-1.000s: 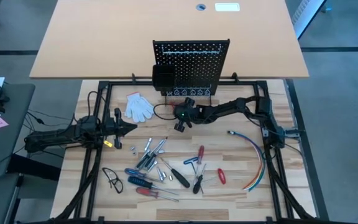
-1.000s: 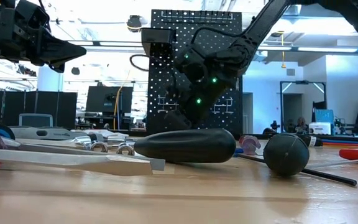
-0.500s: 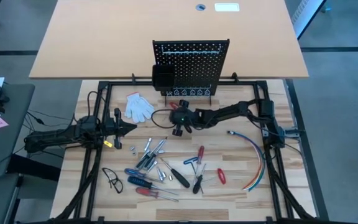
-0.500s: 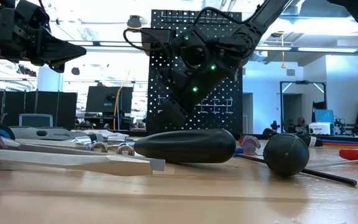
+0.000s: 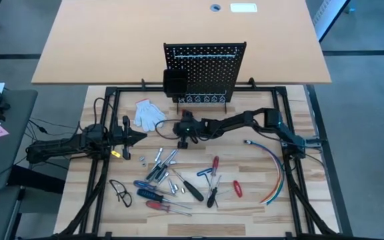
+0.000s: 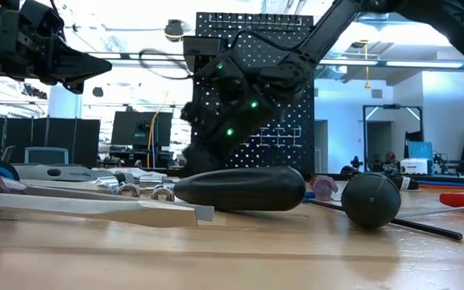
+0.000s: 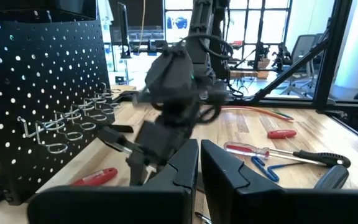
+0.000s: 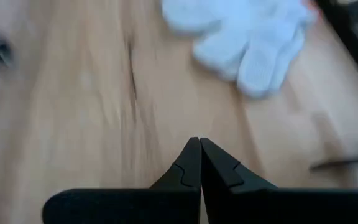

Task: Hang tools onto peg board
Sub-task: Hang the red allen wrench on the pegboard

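1. My right gripper (image 5: 183, 135) is stretched across the table, low over bare wood between the glove (image 5: 149, 113) and the tools (image 5: 172, 179), in front of the peg board (image 5: 205, 72).
2. Its fingers (image 8: 190, 163) are pressed tip to tip; nothing is between them.
3. My left gripper (image 5: 141, 137) waits at the table's left side, fingers (image 7: 185, 167) nearly together, holding nothing.
4. The tools lie scattered on the wood toward the near edge: screwdrivers, a red-handled tool (image 5: 214, 180), silver bits. I see none hanging on the board's hooks.
5. Judgement: the step in hand is the reach for a first tool; no grasp is made.
6. Next move calls for spreading the fingers, choosing one tool, and lining up across its handle before descending.
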{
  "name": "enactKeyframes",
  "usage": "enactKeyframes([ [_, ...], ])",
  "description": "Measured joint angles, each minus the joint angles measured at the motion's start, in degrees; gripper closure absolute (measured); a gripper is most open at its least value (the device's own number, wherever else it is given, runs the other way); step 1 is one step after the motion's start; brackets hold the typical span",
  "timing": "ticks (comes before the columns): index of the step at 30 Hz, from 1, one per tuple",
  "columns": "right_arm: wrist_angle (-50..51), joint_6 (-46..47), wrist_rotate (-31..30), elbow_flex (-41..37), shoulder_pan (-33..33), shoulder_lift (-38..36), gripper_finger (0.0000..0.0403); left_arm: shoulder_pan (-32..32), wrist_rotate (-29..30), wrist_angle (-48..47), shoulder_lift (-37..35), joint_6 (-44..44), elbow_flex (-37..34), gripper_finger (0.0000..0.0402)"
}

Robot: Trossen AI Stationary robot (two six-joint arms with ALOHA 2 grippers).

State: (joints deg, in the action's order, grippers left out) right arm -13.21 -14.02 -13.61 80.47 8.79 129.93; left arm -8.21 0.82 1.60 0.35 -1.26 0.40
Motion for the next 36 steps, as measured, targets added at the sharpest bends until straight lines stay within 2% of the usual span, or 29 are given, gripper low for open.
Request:
enactKeyframes([
  [5,2.58,1.1,-4.45,3.54,-0.02,1.31,0.0398,-0.02,0.0,-0.03,0.03,-0.02,0.0,0.0385],
  [12,7.54,1.62,-4.71,3.71,-0.26,1.25,0.0398,0.0,-0.01,-0.03,0.01,0.0,0.0,0.0385],
  [18,15.88,3.84,-5.21,3.95,-2.45,0.69,0.0398,0.0,-0.01,-0.02,0.0,0.0,0.0,0.0385],
  [28,33.46,8.56,-3.06,3.53,-10.82,-5.32,0.0398,-0.02,-0.01,0.0,0.01,0.0,0.0,0.0385],
  [36,37.04,7.97,-0.53,2.07,-15.19,-15.09,0.0391,-0.01,-0.01,-0.01,0.01,0.0,0.0,0.0385],
])
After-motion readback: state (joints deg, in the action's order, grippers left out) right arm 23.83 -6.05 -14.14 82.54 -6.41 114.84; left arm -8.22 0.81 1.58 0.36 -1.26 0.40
